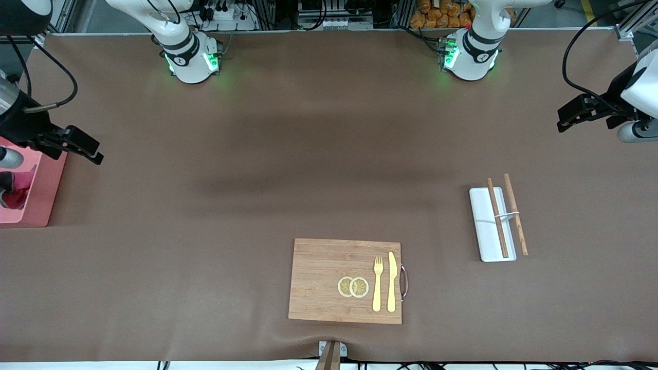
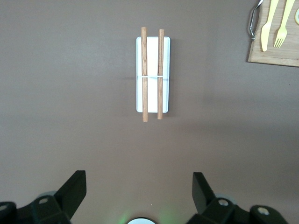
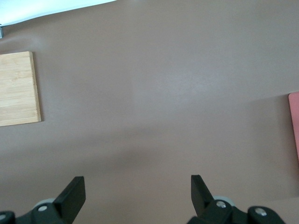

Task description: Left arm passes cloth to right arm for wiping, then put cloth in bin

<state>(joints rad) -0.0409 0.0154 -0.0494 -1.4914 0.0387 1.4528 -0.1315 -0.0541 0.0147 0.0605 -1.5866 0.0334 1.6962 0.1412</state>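
The cloth (image 1: 21, 187), crimson-pink with a dark part, lies inside the pink bin (image 1: 43, 200) at the right arm's end of the table. In the right wrist view only an edge of the bin (image 3: 294, 121) shows. My right gripper (image 1: 92, 149) hangs over the brown mat beside the bin, open (image 3: 137, 179) with nothing between its fingers. My left gripper (image 1: 563, 118) hangs over the bare mat at the left arm's end of the table, also open and empty (image 2: 138, 176).
A wooden board (image 1: 329, 277) with a fork, a knife and two lemon slices lies near the front edge; its edges also show (image 2: 275, 53) (image 3: 18, 88). A white tray (image 1: 486, 226) with two chopsticks (image 2: 152, 72) lies toward the left arm's end.
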